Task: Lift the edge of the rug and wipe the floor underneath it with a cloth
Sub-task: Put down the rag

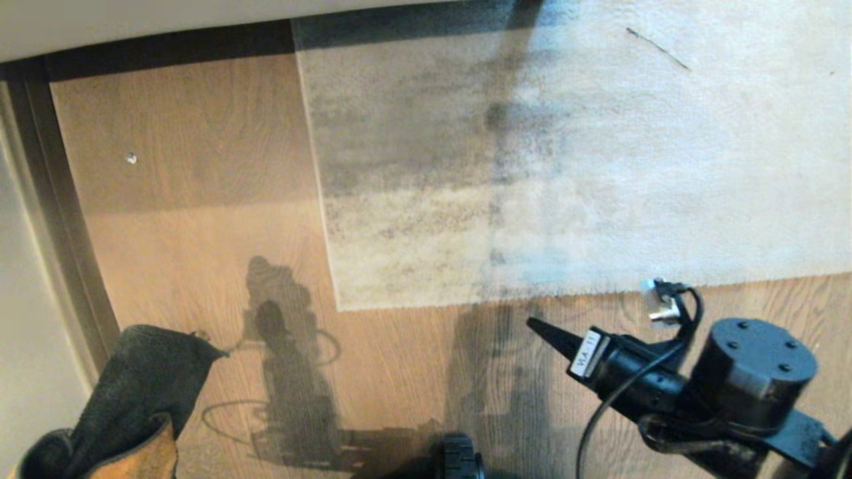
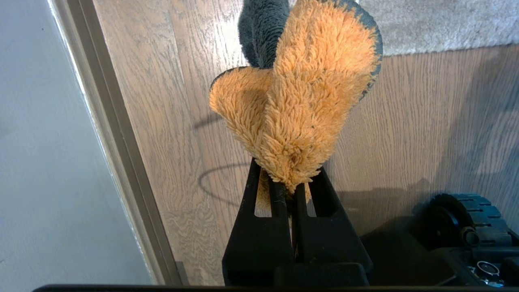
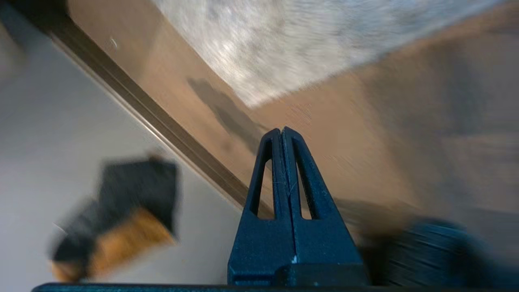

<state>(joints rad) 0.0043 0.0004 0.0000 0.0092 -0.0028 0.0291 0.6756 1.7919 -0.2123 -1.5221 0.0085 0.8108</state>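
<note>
The light grey mottled rug [image 1: 599, 166] lies flat on the wood floor [image 1: 200, 253]. Its rug edge [image 1: 432, 296] and square corner [image 1: 343, 303] face me. My right gripper [image 1: 536, 326] is shut and empty. It hovers over bare floor just in front of that edge, pointing toward the corner. In the right wrist view its jaws [image 3: 282, 130] are pressed together, with the rug [image 3: 284, 40] beyond them. The cloth [image 1: 133, 392], dark grey on one face and mustard-tan on the other, hangs at the lower left. My left gripper [image 2: 288, 184] is shut on the cloth [image 2: 300, 101].
A dark baseboard strip [image 1: 60, 233] and a pale wall run along the left. A small pale speck [image 1: 131, 158] lies on the floor left of the rug. My base's black wheel [image 1: 459, 459] shows at the bottom edge. The robot's shadow falls on the planks.
</note>
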